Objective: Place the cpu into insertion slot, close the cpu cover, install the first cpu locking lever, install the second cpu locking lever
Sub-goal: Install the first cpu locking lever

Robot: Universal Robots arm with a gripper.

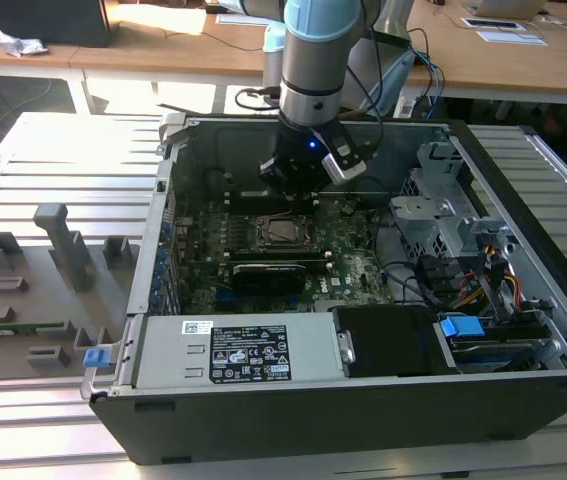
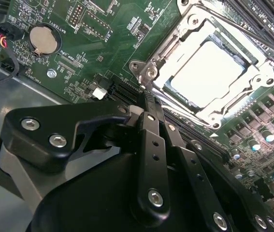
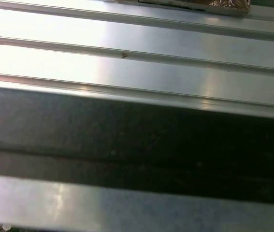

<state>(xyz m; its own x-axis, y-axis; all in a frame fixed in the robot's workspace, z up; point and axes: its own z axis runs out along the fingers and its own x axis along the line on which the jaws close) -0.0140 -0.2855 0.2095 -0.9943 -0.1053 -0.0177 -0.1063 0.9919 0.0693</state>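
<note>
The cpu [image 2: 208, 68] lies in the insertion slot with its silvery top facing up; in the exterior view it [image 1: 284, 232] sits mid-board inside the open computer case. The cpu cover [image 2: 173, 46], a shiny metal frame, lies flat around it and hides most of the slot. A thin locking lever rod [image 2: 255, 33] runs along one side of the cover. My gripper [image 2: 145, 99] is shut, with nothing visible between its black fingers [image 2: 151, 140]. Its tip hovers right at the cover's corner screws [image 2: 150, 72]. In the exterior view the gripper [image 1: 298, 190] hangs just behind the socket.
The green motherboard [image 2: 103, 29] carries a coin battery [image 2: 43, 38] and long black slots [image 2: 267, 17]. A black card [image 1: 268, 272], a power supply [image 1: 253, 352], a drive cage [image 1: 443, 205] and cables [image 1: 463, 280] crowd the case. Grey fixtures [image 1: 33, 290] stand outside it. A slatted metal surface [image 3: 137, 48] lies beyond a dark edge.
</note>
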